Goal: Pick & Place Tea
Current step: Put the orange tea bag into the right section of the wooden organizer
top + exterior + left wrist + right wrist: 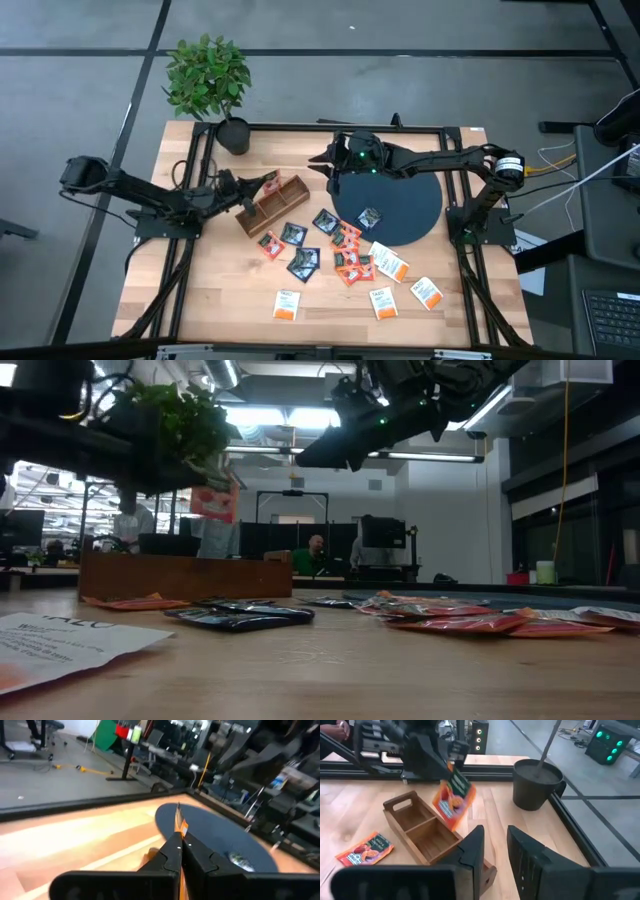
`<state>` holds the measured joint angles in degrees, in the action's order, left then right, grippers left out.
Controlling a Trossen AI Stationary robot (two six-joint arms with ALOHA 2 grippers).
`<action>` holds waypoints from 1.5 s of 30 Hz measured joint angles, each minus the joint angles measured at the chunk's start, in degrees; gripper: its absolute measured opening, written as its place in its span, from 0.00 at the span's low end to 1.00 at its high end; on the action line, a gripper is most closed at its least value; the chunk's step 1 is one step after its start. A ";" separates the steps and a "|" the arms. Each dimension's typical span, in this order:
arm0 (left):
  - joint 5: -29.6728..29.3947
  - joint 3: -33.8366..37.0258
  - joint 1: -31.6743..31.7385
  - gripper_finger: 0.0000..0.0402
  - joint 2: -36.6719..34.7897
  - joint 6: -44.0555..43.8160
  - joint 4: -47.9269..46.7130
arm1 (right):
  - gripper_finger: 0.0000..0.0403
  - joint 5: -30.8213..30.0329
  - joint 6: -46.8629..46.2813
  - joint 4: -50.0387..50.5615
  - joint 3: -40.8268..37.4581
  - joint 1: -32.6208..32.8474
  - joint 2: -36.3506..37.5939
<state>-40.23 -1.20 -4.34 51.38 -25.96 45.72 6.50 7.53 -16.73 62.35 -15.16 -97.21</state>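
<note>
One red-orange sachet (454,800) pinched in left fingers (175,851) above box (422,832).

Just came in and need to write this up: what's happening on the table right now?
The left gripper is shut on a red-orange tea sachet, holding it above the wooden divided box. The right gripper, open and empty, hangs above the table just left of the dark round disc. Other sachets lie scattered on the table, one on the disc.
</note>
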 joint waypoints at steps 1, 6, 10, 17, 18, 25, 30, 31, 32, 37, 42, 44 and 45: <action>0.89 -0.49 0.59 0.00 1.45 -0.54 -0.11 | 0.22 -0.02 -0.01 -0.11 0.00 0.00 0.00; 2.29 -5.39 1.67 0.00 10.01 0.39 0.07 | 0.22 -2.30 -0.01 -0.25 0.00 0.00 0.00; -1.79 -8.71 1.62 0.00 16.44 -0.50 1.32 | 0.22 -2.38 -0.01 -0.24 0.00 0.00 0.00; -5.72 -8.56 1.40 0.00 27.07 -2.79 13.07 | 0.22 -2.40 0.22 -0.22 0.00 0.00 0.00; -5.68 -8.56 1.40 0.00 28.59 -2.69 14.78 | 0.22 -2.40 0.23 -0.22 0.00 0.00 0.00; -5.93 -8.52 1.40 0.00 37.36 -2.75 23.50 | 0.22 -2.43 0.53 -0.19 0.00 0.00 0.00; -7.69 -8.52 1.40 0.00 40.19 -2.81 24.37 | 0.22 -2.43 0.66 -0.15 0.00 0.00 0.00; -7.69 -8.52 1.39 0.00 40.49 -2.81 24.50 | 0.22 -2.43 0.66 -0.15 0.00 0.00 0.00; -7.69 -8.52 1.39 0.00 40.86 -2.81 24.79 | 0.22 -2.41 0.66 -0.15 0.00 0.00 0.00; -7.69 -8.52 1.39 0.00 42.02 -3.01 24.88 | 0.22 -2.43 0.68 -0.15 0.00 0.00 -0.02; -8.08 -8.50 1.72 0.00 42.29 -2.64 24.86 | 0.22 -2.43 0.68 -0.15 0.00 0.00 -0.02; -8.32 -8.52 1.96 0.00 42.29 -1.78 24.86 | 0.22 -2.43 0.68 -0.15 0.00 0.00 -0.02; -8.30 -8.50 2.14 0.00 42.29 -1.54 24.86 | 0.22 -2.43 0.68 -0.15 0.00 0.00 -0.04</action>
<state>-48.53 -9.69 -2.21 93.67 -27.50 70.59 4.08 8.21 -16.88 62.35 -15.16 -97.25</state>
